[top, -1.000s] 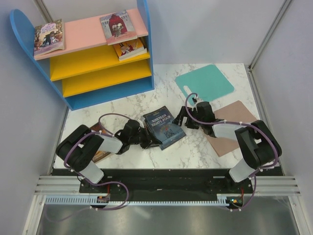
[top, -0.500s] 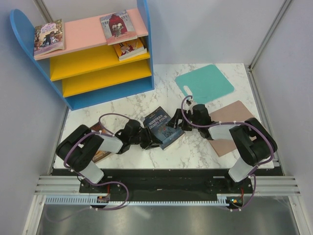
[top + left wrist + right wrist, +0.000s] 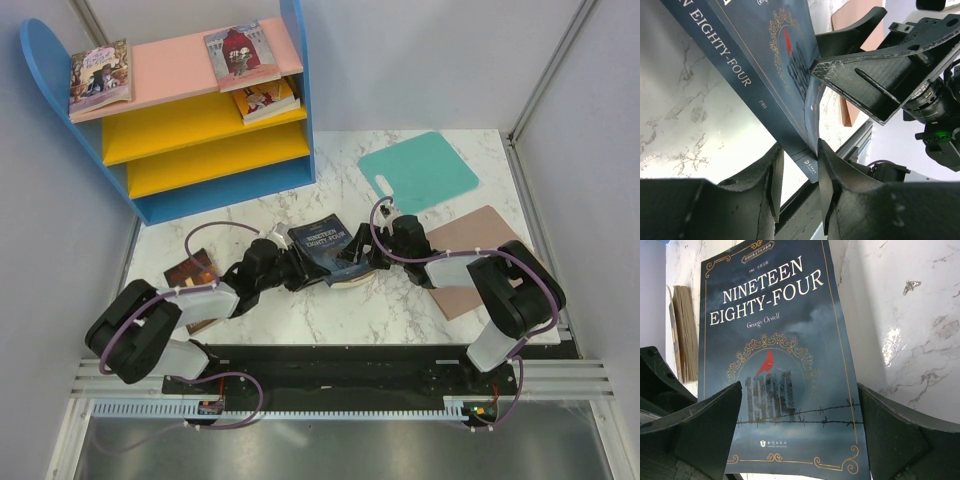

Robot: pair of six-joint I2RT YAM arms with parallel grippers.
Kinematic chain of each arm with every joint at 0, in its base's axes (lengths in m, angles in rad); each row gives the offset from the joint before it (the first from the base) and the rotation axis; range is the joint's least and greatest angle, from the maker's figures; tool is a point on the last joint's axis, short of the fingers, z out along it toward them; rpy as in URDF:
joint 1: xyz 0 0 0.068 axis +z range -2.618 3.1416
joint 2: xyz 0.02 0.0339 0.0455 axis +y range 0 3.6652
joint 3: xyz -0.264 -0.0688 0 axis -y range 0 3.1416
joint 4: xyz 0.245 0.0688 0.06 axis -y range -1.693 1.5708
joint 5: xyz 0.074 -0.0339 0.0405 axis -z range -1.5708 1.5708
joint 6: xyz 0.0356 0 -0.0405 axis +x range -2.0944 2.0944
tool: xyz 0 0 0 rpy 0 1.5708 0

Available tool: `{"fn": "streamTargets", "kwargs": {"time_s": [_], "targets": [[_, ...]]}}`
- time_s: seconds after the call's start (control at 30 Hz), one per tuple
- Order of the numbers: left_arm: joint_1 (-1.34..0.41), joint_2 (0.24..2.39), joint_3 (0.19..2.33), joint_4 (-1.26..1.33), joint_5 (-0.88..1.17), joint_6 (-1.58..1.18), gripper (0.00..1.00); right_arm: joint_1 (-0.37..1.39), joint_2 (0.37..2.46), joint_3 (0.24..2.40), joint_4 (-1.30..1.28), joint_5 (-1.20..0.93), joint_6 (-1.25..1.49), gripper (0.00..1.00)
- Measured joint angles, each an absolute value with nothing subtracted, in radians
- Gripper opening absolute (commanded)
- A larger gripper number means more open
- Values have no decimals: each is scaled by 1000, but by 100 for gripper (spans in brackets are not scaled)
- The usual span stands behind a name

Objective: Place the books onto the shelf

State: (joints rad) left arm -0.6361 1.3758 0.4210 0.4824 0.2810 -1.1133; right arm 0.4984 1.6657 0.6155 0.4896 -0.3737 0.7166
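Left gripper point(image 3: 797, 172): stretched low, jaws partly open around book point(image 3: 780, 370) corner.
Right gripper point(image 3: 800, 395): jaws wide, cover between.
Right wrist and top views: full title.

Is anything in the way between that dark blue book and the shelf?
Nothing visible does: only bare marble table lies between the dark blue book and the shelf, whose front is open.
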Motion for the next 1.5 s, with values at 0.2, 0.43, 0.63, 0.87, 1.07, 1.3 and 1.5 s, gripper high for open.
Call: {"fn": "streamTargets", "kwargs": {"time_s": [0.2,0.43,0.63,0.87,1.07,1.3,1.5], "targets": [[-636,1399,422,482,278,-1114,53,498,1666,611,501,-374,729,98],[-637,1440,426,480,280,-1118,37,499,1670,609,510,-380,735,98],[-635,1441,426,471,266,-1129,13,500,1671,603,522,-386,740,98],[-634,1456,426,472,262,-1131,33,500,1671,593,543,-387,740,98],[-635,1488,440,478,263,-1132,38,500,1671,576,577,-392,741,98],[-630,1514,459,489,254,-1150,2,497,1678,559,621,-406,750,98],[-630,1510,459,487,251,-1154,2,496,1679,552,635,-405,755,98]]}}
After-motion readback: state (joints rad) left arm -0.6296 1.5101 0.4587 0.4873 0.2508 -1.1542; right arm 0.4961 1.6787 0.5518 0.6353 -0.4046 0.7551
